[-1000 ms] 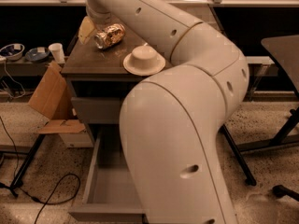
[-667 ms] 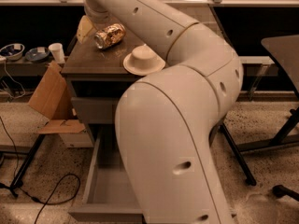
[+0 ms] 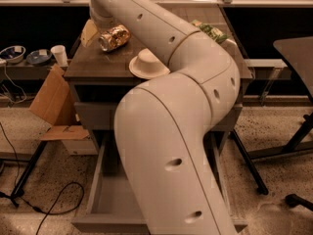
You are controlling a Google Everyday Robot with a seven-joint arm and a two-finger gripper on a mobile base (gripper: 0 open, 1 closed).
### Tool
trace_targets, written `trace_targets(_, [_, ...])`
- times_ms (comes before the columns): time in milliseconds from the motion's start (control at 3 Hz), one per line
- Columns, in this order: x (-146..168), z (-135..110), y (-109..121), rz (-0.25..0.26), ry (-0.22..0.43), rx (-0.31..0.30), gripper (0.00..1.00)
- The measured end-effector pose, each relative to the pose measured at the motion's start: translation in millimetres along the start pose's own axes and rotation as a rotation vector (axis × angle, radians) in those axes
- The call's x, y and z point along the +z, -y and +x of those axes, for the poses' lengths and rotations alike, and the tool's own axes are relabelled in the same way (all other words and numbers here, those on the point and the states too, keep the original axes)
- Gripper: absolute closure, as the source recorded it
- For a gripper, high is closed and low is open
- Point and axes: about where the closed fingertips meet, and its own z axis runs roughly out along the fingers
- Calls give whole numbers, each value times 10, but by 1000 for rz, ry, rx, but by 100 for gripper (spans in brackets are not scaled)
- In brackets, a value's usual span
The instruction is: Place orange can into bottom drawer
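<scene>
Arm (image 3: 166, 146) links of pale plastic are seen across the middle of the view, bent at an elbow and stretched up and left over the cabinet (image 3: 88, 68). The gripper (image 3: 98, 19) is found at the far end of the arm, above the back left part of the cabinet top, just behind the can (image 3: 113, 37). Most of the gripper is hidden by the wrist, but it is wide open and not closed on anything; whether the can is touched by it cannot be told.

The can is laid on its side on the dark top, its silver end turned to the left and toward the front. A pale gripper finger is set just beside it on the left. A white dish (image 3: 148, 65) is placed nearer the front edge, apart from the can. A green bag (image 3: 211, 32) is seen at the back right of the top, partly covered by the arm.

Below the top, the upper drawer (image 3: 93, 115) is shut. The bottom drawer (image 3: 105, 195) is pulled out toward the camera; its grey floor and left wall are shown, while the right part is blocked by the arm. The can is well apart from it, up on the top.

To the left of the cabinet, a cardboard box (image 3: 54, 104) is leaned, a white cup (image 3: 59, 55) is stood on a low shelf, and a cable (image 3: 54, 204) is trailed over the speckled floor.
</scene>
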Motion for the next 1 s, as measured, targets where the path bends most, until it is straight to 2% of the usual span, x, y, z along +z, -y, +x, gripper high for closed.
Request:
trace_targets(667, [311, -65, 98, 11, -10, 54, 0])
trace_targets(1000, [494, -48, 147, 24, -37, 71, 2])
